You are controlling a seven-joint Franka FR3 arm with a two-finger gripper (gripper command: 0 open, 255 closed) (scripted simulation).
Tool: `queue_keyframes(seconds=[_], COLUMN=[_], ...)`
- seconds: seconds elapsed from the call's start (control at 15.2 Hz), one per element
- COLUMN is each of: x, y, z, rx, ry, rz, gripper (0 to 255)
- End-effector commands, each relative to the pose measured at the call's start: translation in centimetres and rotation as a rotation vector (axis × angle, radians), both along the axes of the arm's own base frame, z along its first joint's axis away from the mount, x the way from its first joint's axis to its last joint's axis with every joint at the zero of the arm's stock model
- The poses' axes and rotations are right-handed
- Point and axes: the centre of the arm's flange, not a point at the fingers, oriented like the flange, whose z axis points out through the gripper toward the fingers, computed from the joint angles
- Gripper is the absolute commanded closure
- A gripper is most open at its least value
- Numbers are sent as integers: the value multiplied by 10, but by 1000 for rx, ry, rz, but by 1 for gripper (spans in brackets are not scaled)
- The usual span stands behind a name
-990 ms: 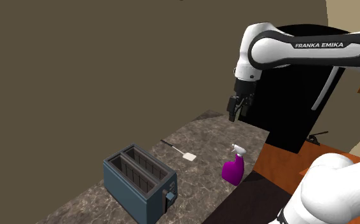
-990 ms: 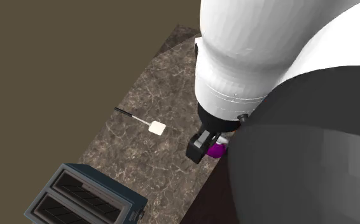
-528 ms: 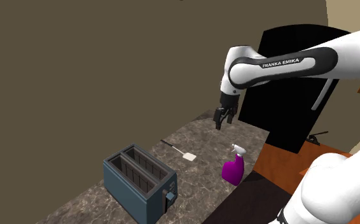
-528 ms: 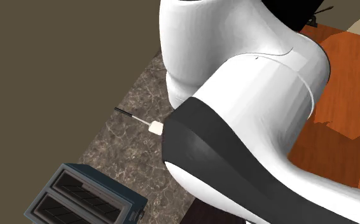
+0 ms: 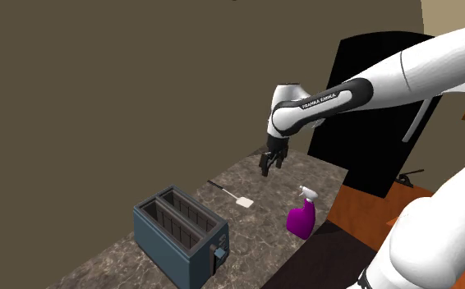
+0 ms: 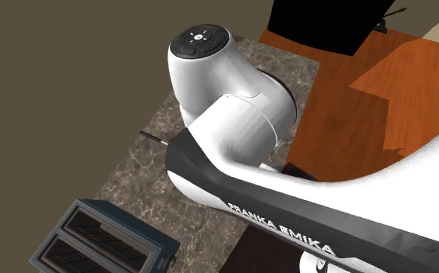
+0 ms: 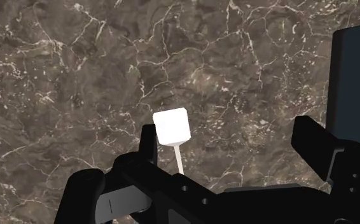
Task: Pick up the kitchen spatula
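The kitchen spatula point(image 5: 237, 197) lies flat on the marble countertop point(image 5: 264, 176), its white square blade towards the counter's front edge and its thin dark handle pointing to the wall. My black gripper point(image 5: 267, 168) hangs open in the air above the counter, up and to the right of the spatula in the shoulder view. Seen from the wrist, the spatula's blade point(image 7: 172, 126) lies well below, just inside one of the fingers point(image 7: 148, 144), and the gripper point(image 7: 233, 149) holds nothing. In the second exterior view the arm hides the blade; the spatula's handle tip point(image 6: 153, 138) pokes out.
A blue-grey two-slot toaster point(image 5: 181, 236) stands on the counter to the shoulder view's left of the spatula. Near the counter's front edge sits a purple spray bottle point(image 5: 301, 217). An olive wall backs the counter. Orange-brown flooring point(image 6: 350, 85) lies beyond.
The arm has swung to the shoulder view's left and lower, carrying the open gripper from beside the black area to above the counter near the spatula. The objects have not moved.
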Motion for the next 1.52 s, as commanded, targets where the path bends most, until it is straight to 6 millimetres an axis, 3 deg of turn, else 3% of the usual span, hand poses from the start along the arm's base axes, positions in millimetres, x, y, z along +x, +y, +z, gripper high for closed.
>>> queue_keyframes(seconds=[0.0, 1.39, 1.45], x=[15, 191, 193], y=[-2, -1, -1], z=[-22, -227, -230], rx=[-1, -9, -9], ry=[-8, -75, -76], rz=[11, 121, 123], gripper=[0, 0, 0])
